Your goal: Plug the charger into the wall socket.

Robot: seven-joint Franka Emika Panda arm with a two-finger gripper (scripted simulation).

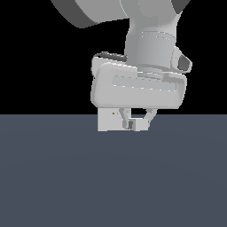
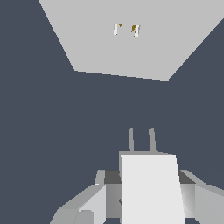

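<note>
Gripping the charger (image 2: pixel 151 186) between its fingers, the claw (image 1: pixel 138 119) points the two prongs (image 2: pixel 141 140) at the wall socket (image 2: pixel 131 39) — slots (image 2: pixel 127 29) dead ahead at twelve o'clock, gap remaining, long axis aligned.

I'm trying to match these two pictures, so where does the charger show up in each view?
Exterior view: charger just below the wrist body, between the pincer fingers, at the socket's right edge.
Wrist view: charger fills the lower middle, prongs aimed at the socket.
Shared landmark: the socket's yellowish slots.
</note>
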